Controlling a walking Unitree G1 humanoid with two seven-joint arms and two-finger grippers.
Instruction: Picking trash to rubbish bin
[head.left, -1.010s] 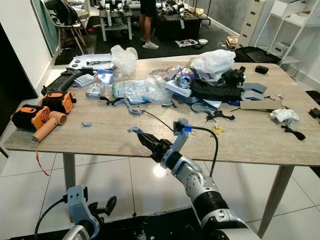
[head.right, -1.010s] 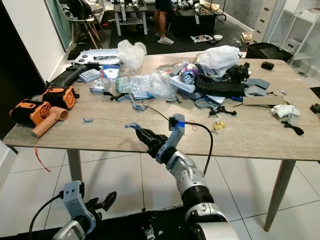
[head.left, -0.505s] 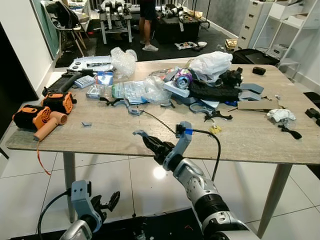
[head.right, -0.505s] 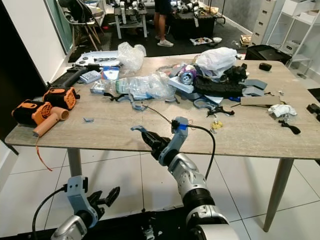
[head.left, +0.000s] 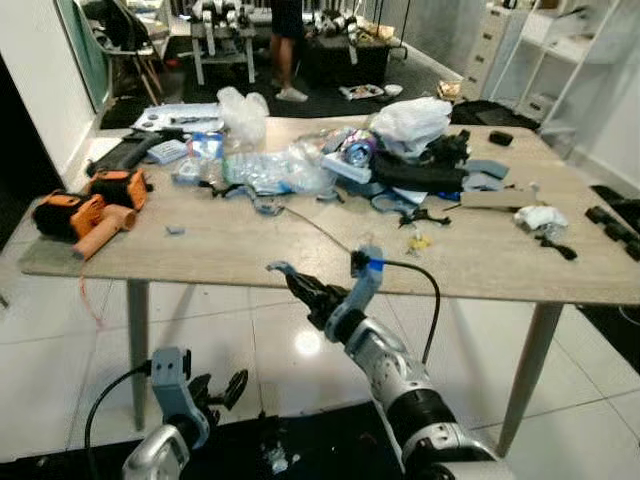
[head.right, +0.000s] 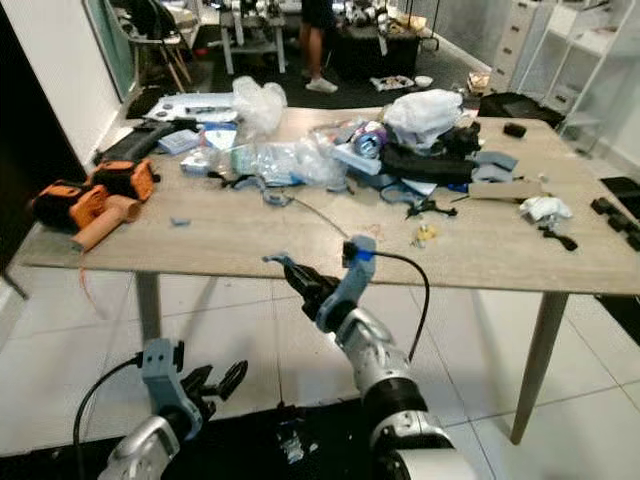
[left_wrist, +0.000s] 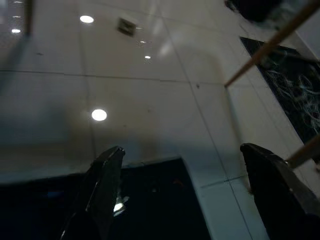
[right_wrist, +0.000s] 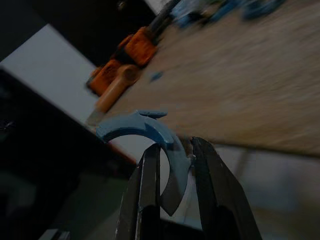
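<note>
Backing off from the counter (head.left: 250, 262), we are carrying the blue curved scrap (right_wrist: 145, 131) in the right gripper (head.left: 290, 283), jaws shut on it at the counter edge; left gripper (head.left: 222, 388) is hanging open.

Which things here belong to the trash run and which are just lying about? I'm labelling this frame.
Belongs to the job:
right gripper, shut on the curved blue plastic piece
crumpled plastic bags on the table, likely trash

Lying about:
orange power tool
drink can
left gripper, idle and open near the floor
</note>
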